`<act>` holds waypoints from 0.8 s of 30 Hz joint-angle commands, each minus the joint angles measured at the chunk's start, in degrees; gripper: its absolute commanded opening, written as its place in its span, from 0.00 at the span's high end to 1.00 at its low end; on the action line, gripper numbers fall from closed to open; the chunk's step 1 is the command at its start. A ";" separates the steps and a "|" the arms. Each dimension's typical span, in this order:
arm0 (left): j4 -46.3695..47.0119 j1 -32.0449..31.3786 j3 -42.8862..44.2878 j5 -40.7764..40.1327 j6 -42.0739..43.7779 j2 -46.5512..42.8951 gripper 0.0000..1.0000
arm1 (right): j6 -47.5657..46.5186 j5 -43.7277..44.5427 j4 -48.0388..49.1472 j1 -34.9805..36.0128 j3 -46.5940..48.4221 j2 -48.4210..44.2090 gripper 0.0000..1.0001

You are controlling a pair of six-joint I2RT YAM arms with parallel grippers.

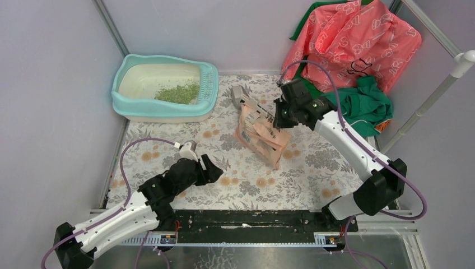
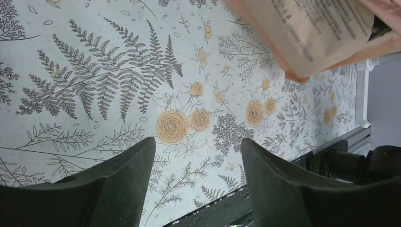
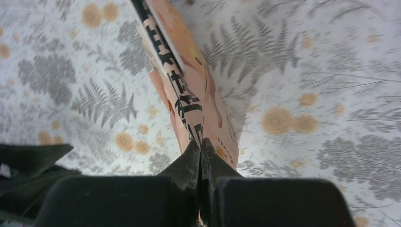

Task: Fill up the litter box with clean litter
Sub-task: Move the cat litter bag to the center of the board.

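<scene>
So the right gripper (image 3: 201, 144) is clamped on the bag (image 1: 259, 134), the left gripper (image 2: 197, 144) is spread wide holding nothing, and some clean litter (image 1: 178, 93) sits in the litter box (image 1: 208, 84).

Bright, even light, soft shadows, right wrist view blurred.

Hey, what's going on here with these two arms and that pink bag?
The right end effector is clamped shut on an edge of the pink-orange litter bag mid-table. The left end effector is open and empty above the floral table cover. The turquoise litter box at the far left holds only a small patch of green litter, so filling isn't finished.
</scene>
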 commanded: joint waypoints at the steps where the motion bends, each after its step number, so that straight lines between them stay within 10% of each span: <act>1: -1.06 0.33 -0.96 -1.12 -0.41 -1.32 0.25 | -2.21 4.75 3.11 -5.27 8.81 0.77 1.00; 24: 6.55 0.30 -1.95 1.35 -1.16 5.85 0.26 | -3.18 14.01 10.26 -23.50 -1.53 -3.11 1.00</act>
